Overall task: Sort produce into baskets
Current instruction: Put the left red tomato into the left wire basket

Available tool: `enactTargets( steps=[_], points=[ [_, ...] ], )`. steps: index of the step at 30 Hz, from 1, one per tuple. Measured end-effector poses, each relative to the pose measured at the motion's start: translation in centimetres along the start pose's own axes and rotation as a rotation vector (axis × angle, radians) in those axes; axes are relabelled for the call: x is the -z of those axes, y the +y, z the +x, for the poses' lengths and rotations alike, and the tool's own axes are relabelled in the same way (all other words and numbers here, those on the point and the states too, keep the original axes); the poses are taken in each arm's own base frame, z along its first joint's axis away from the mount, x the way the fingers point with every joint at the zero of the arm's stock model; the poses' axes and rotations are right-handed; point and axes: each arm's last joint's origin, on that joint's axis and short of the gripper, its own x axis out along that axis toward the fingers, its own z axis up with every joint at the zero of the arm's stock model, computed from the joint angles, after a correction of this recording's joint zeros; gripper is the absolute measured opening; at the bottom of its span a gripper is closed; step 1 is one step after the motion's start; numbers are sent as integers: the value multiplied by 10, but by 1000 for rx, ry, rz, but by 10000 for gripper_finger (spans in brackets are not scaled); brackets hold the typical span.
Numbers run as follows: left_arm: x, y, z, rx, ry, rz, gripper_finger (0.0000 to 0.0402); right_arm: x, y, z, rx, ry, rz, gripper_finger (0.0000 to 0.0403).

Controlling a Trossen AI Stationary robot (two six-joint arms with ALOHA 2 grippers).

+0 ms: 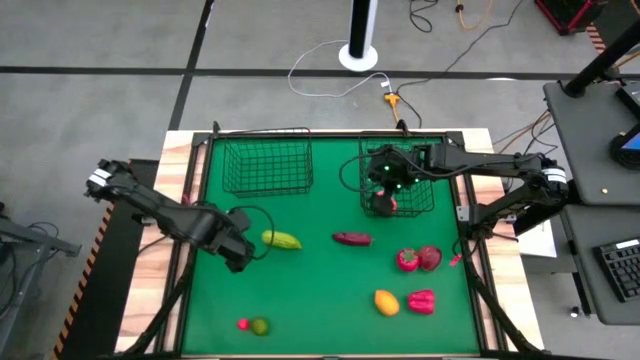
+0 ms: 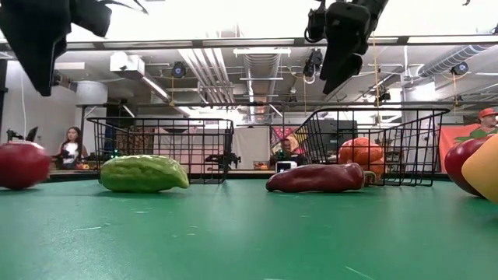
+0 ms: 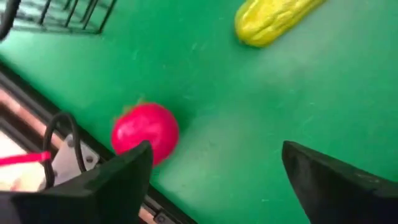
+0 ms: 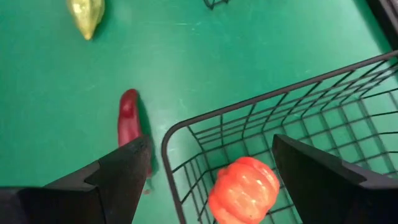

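My left gripper hangs open above the mat, left of a yellow-green oblong piece. In the left wrist view a red round piece lies on the mat below its one finger. My right gripper hangs open over the right black wire basket. An orange-red ribbed piece lies on that basket's floor below it. The left basket stands at the far side. A dark purple-red oblong piece lies mid-table.
Two red pieces lie at the right. An orange-yellow piece and a red pepper lie nearer. A green lime and a small red piece lie near the front edge. People show in the room behind.
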Motion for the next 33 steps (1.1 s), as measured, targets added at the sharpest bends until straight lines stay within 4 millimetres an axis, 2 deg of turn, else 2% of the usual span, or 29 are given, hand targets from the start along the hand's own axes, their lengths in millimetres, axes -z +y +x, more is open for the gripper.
enactTargets(
  steps=[3, 11, 15, 22, 33],
  points=[
    [1, 0, 3, -13, 7, -43, 354, 0, 0, 0, -6, 1, 0, 325],
    [2, -1, 7, -33, 23, -151, 357, 0, 0, 0, -6, 1, 2, 325],
    [11, -4, 10, -33, 57, -188, 355, 0, 0, 0, -6, 0, 2, 325],
    [31, -15, 11, 23, 56, -123, 354, -1, 0, 0, -8, -11, 5, 325],
    [43, -15, 57, -30, -1, -100, 354, -4, 1, 6, -11, -22, -14, 325]
  ],
)
